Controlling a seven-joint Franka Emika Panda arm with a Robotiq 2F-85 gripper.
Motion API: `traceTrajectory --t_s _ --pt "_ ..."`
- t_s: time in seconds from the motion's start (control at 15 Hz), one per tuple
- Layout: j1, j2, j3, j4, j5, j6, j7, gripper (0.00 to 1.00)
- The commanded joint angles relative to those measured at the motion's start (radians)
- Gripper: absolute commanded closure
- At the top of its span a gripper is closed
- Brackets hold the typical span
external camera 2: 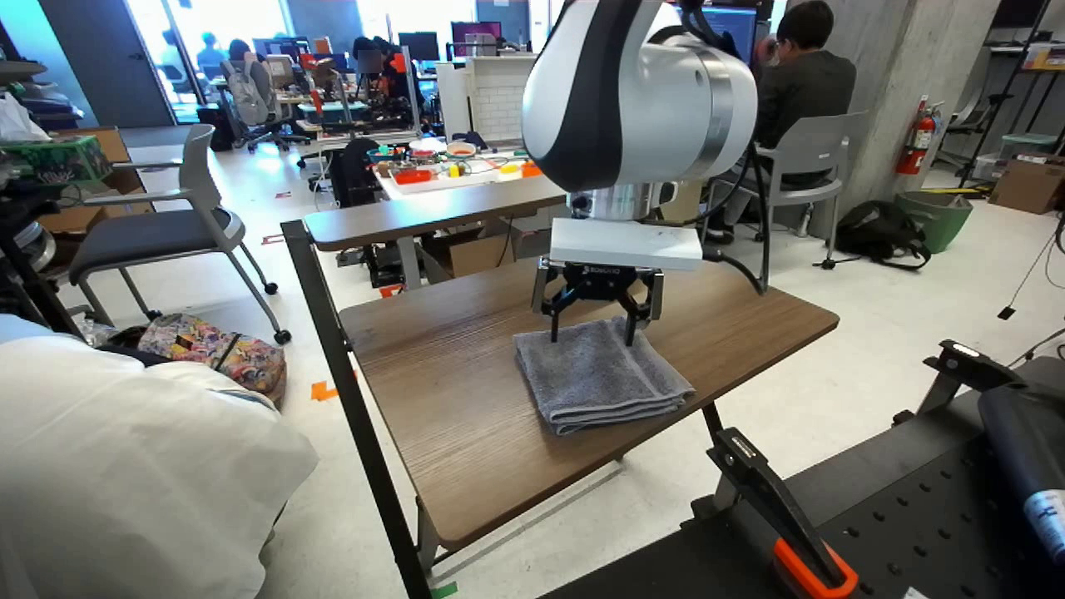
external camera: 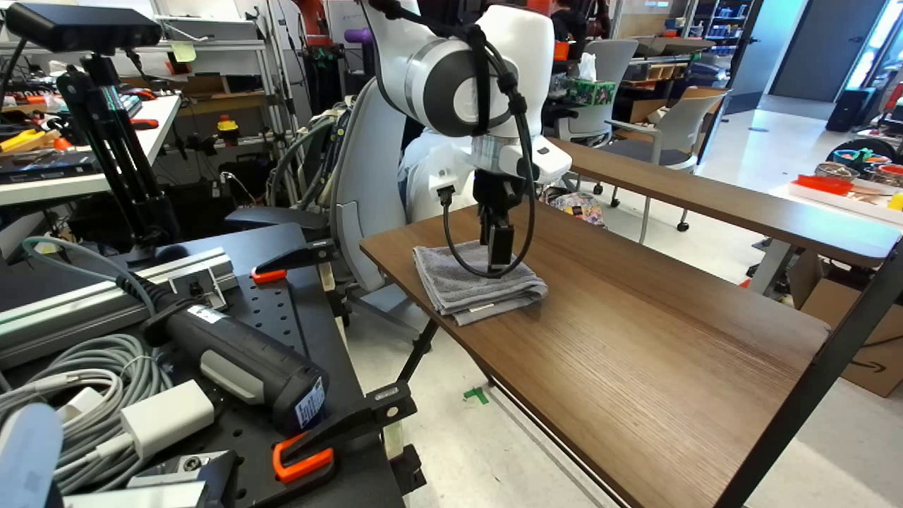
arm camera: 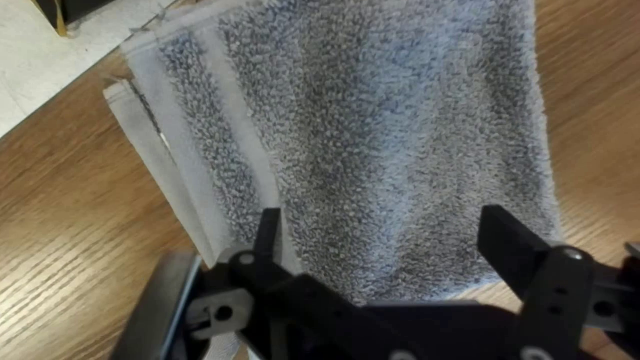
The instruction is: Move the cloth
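In both exterior views the pincer (external camera 2: 592,339) is hanging straight down over the cloth (external camera 2: 603,387), its two fingers (external camera 2: 630,329) standing wide apart and gripping nothing. In an exterior view one fingertip (external camera 2: 555,336) is standing near the cloth's far left corner, the other further right; whether either is touching the pile or just hovering above it, I cannot tell. In the wrist view a broad stretch of grey towelling is showing between the fingers, the left one covering a bit of a pale stripe (arm camera: 237,110), the right one standing over the fabric near its right border. The cloth itself is resting folded on the brown wooden counter (external camera 2: 433,408), its stacked layers facing the near side and its right corner lying close to the counter's near edge. In an exterior view it is sitting toward the counter's far left end, a small whitish patch (external camera: 482,307) showing along its near side, while a black cable (external camera: 532,204) is hanging from the arm (external camera: 444,88) in a loop before it.
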Motion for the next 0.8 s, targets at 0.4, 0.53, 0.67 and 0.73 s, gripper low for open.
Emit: traceTrajectory --t_s 0.4,0.53,0.67,0.73 --pt "0.005 0.077 -0.015 0.080 0.028 0.044 0.003 0.00" --pt "0.004 0.085 -0.022 0.096 0.030 0.032 0.008 0.00" --pt "0.003 0.095 -0.031 0.115 0.032 0.016 0.017 0.00" --pt "0.005 0.101 -0.037 0.122 0.031 0.013 0.022 0.00"
